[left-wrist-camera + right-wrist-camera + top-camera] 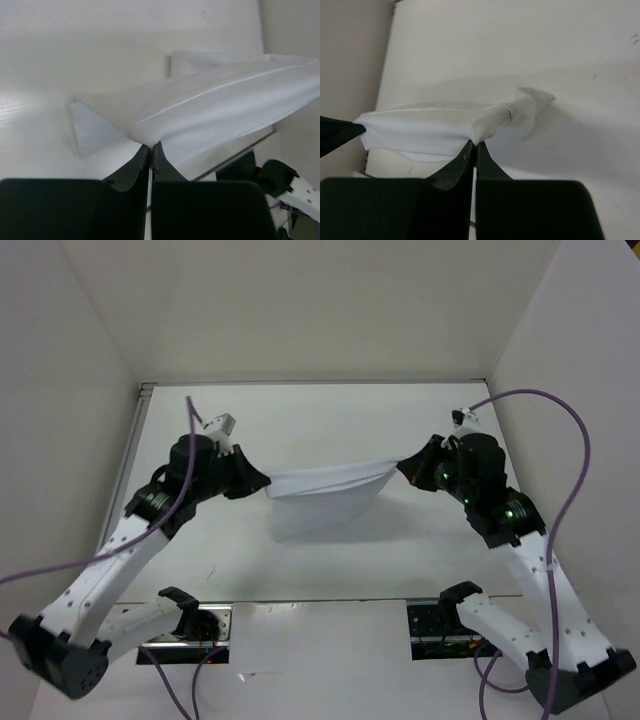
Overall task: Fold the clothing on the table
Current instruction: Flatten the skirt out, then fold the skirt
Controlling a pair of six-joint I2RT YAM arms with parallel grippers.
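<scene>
Jaws: both pairs are pinched tight on cloth. Your left gripper (pixel 265 483) has one upper corner and your right gripper (pixel 402 469) the opposite one.
Clothing position: the small, thin, plain white fabric clothing (pixel 325 502) hangs stretched between the two grippers over the glossy white rectangular table (pixel 300 420). Its top edge is taut and its lower part droops. You cannot tell from these views whether the bottom hem touches the surface.
Weight: judge it very light, since the span sags only a little.
Stiffness: soft and limp, so it should crease wherever you let slack in.
Slip: thin cloth in narrow fingertips could slide out if you spread the arms further.
Where to hold: the corners and the hemmed edge should give you the surest bite.
Fragility: low, though you should avoid over-stretching it.
</scene>
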